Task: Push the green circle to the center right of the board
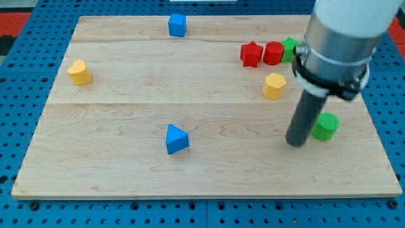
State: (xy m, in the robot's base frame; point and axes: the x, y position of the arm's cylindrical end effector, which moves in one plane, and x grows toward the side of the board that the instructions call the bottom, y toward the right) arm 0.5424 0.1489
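Tip just left of green circle, right side of tabletop [126, 114].
Tool is a bare rod, no jaws, holds nothing; my tip [295, 143] sits just left of green circle [326, 126], placed to shove it rightward toward center-right edge.

Upright rod, my tip [295, 143] down

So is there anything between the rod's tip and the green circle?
No. In the camera view my tip sits just to the view's left of the green circle, and only a thin strip of bare board shows between them.
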